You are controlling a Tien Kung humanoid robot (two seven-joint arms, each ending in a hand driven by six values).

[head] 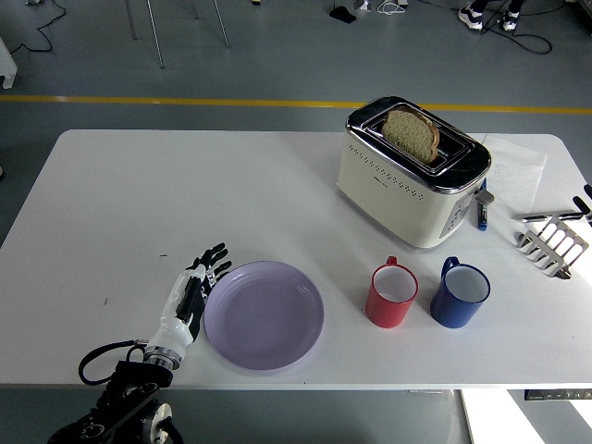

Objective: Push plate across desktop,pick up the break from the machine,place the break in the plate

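Note:
A lilac plate (264, 314) lies flat near the table's front edge, left of centre. My left hand (196, 289) rests flat against the plate's left rim with fingers stretched out and holds nothing. A cream and chrome toaster (412, 176) stands at the back right, with a slice of bread (411, 133) sticking up from its slot. My right hand (585, 203) is out of view.
A red mug (392, 295) and a blue mug (459, 294) stand side by side right of the plate. A metal toast rack (553, 245) sits at the far right, a white napkin (518, 166) lies right of the toaster, and a blue pen (482, 215) lies beside it.

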